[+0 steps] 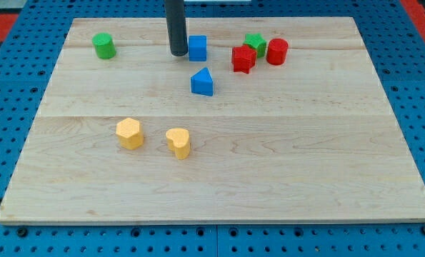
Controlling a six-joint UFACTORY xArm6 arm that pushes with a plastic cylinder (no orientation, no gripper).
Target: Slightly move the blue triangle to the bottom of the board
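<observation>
Blue triangle (203,82) resting on the tabletop (269,157), slightly left of centre and in the upper half of the view. My tip (178,53) planted above it and a little to the view's left, apart from the triangle, just beside the left face of a blue cube (198,48); contact with the cube impossible to judge. No gripper on this arm, only the dark rod, so nothing to report as apart or together.

Around the triangle: blue cube directly above, near but not touching. Up and to the view's right, a tight cluster of a red star (243,58), a green star (254,42) behind it, and a red cylinder (277,51) at the right end. Green cylinder (103,46) well apart at the upper left. Toward the view's bottom, two yellow blocks, well apart from the triangle: a yellow hexagon (129,133) at the left and a yellow heart-like block (178,142) beside it, the latter slightly left of the line straight down from the triangle.
</observation>
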